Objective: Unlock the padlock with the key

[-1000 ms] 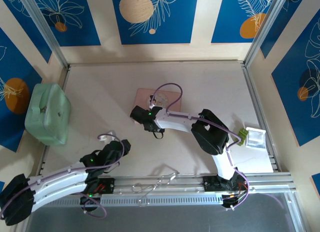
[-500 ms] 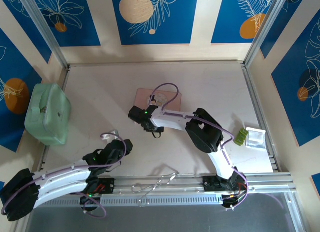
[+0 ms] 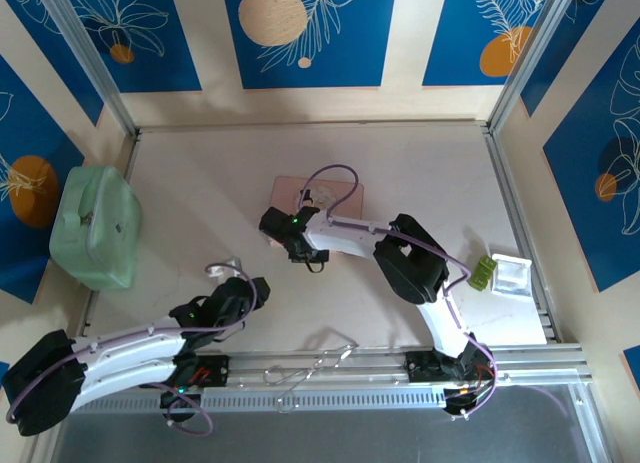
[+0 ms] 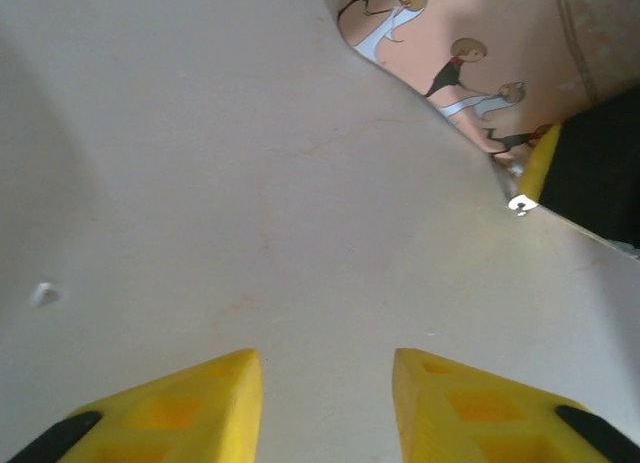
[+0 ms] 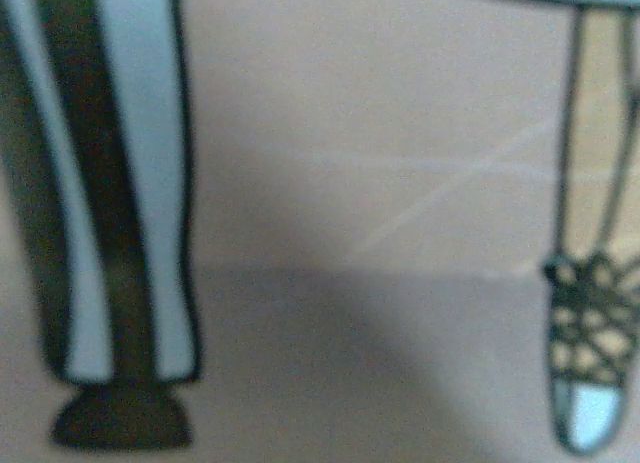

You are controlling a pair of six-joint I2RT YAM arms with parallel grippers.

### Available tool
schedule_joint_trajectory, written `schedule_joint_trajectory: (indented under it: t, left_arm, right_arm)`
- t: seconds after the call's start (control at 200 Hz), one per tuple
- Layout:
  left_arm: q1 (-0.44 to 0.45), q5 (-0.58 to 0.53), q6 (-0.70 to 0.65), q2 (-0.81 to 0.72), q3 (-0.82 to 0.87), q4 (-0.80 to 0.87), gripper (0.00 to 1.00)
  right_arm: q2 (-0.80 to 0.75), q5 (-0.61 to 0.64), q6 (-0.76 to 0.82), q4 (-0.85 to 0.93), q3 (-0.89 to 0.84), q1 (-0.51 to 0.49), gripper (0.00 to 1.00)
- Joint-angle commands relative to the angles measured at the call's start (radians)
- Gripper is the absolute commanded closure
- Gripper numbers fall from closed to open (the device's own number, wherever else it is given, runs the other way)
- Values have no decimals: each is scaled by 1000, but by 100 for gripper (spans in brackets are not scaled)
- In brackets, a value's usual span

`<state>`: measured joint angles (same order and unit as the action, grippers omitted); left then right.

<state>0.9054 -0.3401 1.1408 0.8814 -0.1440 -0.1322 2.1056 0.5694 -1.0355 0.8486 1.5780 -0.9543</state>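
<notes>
Pale bench under blue leaf-print walls, both arms reaching low towards the middle.

Nearest me, my left arm lies stretched along the bench, and the left claw (image 4: 325, 373) hovers with its jaws moderately apart and nothing between them. My right arm folds at the elbow and sets the right claw (image 3: 281, 233) down at the near left edge of the pink tin (image 3: 330, 196). I cannot tell how wide it stands. A bright glint (image 4: 520, 205) sits beside it, and I cannot tell if that is the padlock. The tin lies flat. A green case (image 3: 95, 228) sits far left, shut, and a clear box (image 3: 512, 275) sits right.
</notes>
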Motion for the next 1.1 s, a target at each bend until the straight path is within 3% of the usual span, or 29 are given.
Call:
schedule_joint_trajectory:
  t: [0.0,0.22,0.495,0.805,1.095]
  left_arm:
    - [6,38,-39,27,-2,-143,56]
    - [19,114,-114,208,-12,-446,48]
    - [23,203,-138,570,-19,-920,42]
    - [9,193,-228,684,-84,-976,39]
    - [-26,200,-207,763,-117,-985,57]
  right_arm:
    - [1,-226,44,40,17,29,91]
    - [-39,-532,110,33,-30,92,94]
    - [-84,-727,170,-11,-84,169,99]
    - [-93,-787,182,-34,-121,208,100]
    - [-96,-802,185,-41,-127,215,100]
